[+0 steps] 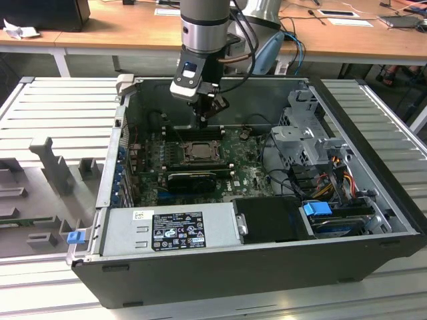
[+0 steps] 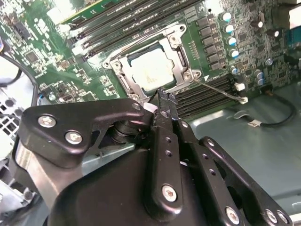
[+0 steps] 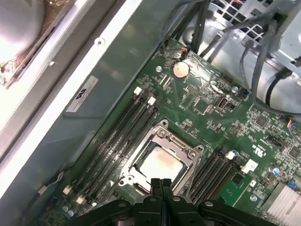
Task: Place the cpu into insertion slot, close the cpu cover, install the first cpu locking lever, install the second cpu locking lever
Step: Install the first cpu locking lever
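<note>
The cpu (image 2: 151, 69) lies flat in the insertion slot (image 2: 112, 62) on the green board, its grey top showing through the window of the cpu cover (image 2: 175, 47), which lies down over it. One thin locking lever (image 2: 221, 91) juts out sideways from a socket corner; another rod (image 2: 141, 40) runs along the cover's edge. My gripper (image 2: 164, 101) hangs just above the socket's edge, fingers shut with nothing between them. In the exterior view the gripper (image 1: 205, 117) hovers above the cpu (image 1: 198, 152). The first wrist view shows the fingertips (image 3: 160, 184) over the cpu (image 3: 161, 165).
Long black memory slots (image 3: 120, 136) flank the socket on both sides. A black graphics card (image 1: 190, 179) lies nearer the power supply (image 1: 167, 227). A drive cage (image 1: 303, 133) with cables fills the exterior view's right. The case walls (image 1: 113, 153) enclose everything.
</note>
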You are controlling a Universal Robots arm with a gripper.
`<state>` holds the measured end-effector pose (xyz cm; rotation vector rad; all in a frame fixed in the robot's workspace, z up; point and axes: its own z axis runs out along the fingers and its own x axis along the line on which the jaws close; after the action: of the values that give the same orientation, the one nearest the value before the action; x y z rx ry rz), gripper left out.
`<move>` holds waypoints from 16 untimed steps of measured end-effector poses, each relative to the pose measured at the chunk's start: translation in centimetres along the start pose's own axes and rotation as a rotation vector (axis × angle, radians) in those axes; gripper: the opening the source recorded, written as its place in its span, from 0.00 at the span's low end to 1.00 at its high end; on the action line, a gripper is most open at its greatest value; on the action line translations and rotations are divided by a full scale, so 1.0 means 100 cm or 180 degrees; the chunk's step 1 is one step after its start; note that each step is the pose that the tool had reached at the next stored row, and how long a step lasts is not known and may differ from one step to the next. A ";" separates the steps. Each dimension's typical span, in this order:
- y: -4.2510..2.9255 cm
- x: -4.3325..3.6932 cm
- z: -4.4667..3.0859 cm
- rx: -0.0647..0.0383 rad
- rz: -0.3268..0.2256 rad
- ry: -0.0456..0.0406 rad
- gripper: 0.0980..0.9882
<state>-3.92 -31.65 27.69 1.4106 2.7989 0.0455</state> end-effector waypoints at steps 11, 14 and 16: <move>0.0000 0.0000 0.0000 0.0004 -0.0519 0.0015 0.01; 0.0000 0.0000 0.0000 0.0004 -0.0638 0.0019 0.01; 0.0000 0.0000 0.0000 0.0005 -0.0768 0.0022 0.01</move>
<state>-3.92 -31.65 27.69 1.0648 2.9516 0.0466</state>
